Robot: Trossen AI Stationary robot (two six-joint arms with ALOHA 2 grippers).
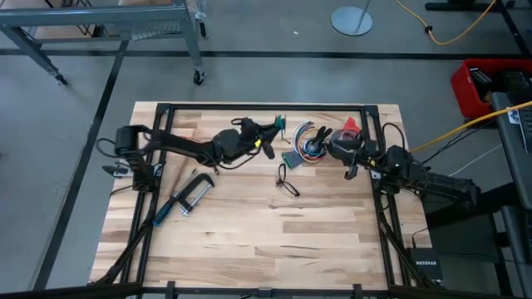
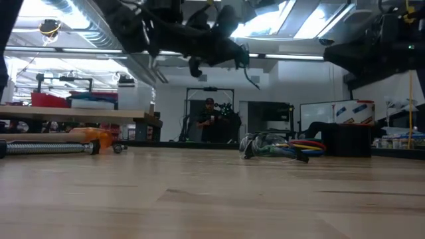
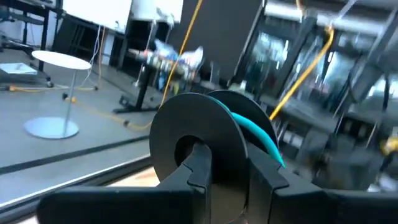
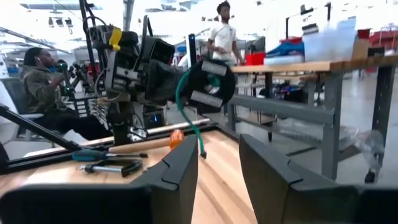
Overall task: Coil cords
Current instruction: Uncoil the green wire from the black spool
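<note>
My left gripper [image 1: 277,129] reaches level over the table's far middle and is shut on a black reel [image 3: 186,134] with a teal cord [image 3: 261,134] wound between its two discs. In the right wrist view the reel [image 4: 211,84] shows high above the table. A loose length of the cord [image 4: 186,121] hangs from it, with its end [image 4: 202,154] in the air. My right gripper [image 4: 217,146] waits open at the table's right side [image 1: 349,154], with nothing between its fingers. My left gripper has the reel pinched between its two fingers. One finger [image 3: 199,165] lies over the centre hole of the near disc, the other [image 3: 264,177] stands beyond the far disc. The fingers come level from the table's left. The reel is lifted clear of the table.
A multicoloured wire bundle [image 1: 309,141] lies between the grippers, with a red piece [image 1: 351,124] beside it. Black wire loops [image 1: 287,181] lie nearer the middle and a metal clamp [image 1: 187,199] at the left. A black frame [image 1: 258,108] borders the tabletop. People show beyond the table.
</note>
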